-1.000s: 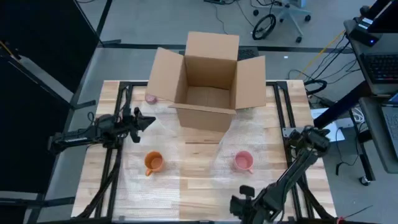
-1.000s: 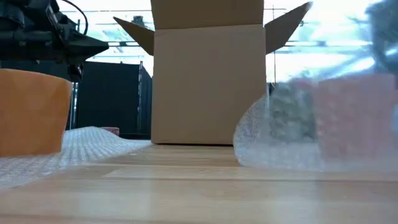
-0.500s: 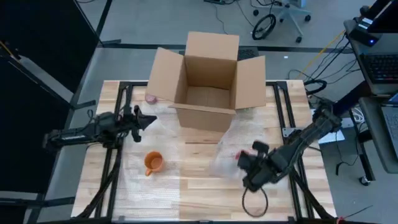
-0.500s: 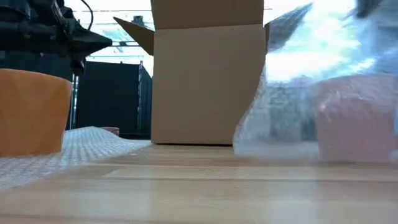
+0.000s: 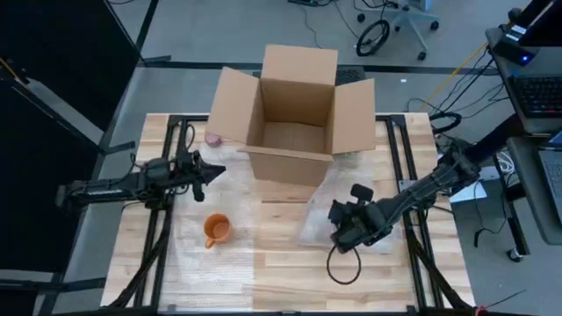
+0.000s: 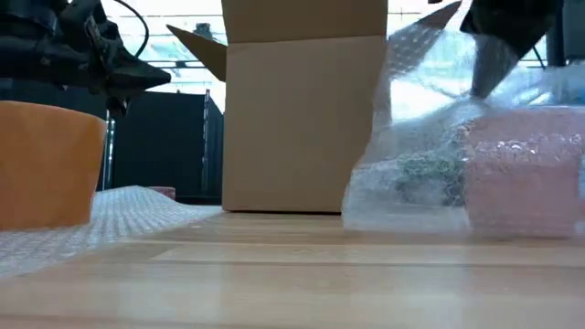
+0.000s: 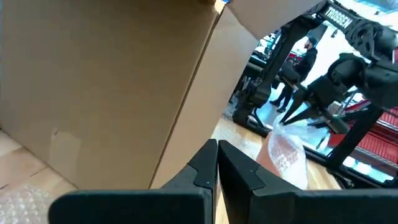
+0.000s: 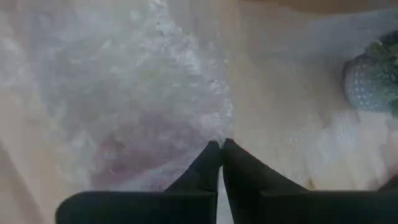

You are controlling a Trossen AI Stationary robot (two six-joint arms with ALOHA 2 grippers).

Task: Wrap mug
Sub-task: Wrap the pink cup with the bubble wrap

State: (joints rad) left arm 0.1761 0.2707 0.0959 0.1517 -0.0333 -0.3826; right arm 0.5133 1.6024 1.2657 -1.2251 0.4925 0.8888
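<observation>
Right pincer (image 5: 338,230), clenched on clear bubble-wrap sheet (image 6: 430,174), now drawn over pink ceramic mug (image 6: 521,178); wrapping begun. Left pincer (image 5: 215,170) clenched, idle.

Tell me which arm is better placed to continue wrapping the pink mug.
The right: its end effector is at the bubble wrap over the pink mug. The left end effector waits far off, beside the box.

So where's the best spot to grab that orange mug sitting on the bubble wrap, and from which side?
Probably the rim of the orange ceramic mug, from straight above: it stands upright with its mouth open, and the handle points toward the table's near edge. The shut left gripper hovers just beyond it and could pinch the wall opposite the handle.
</observation>
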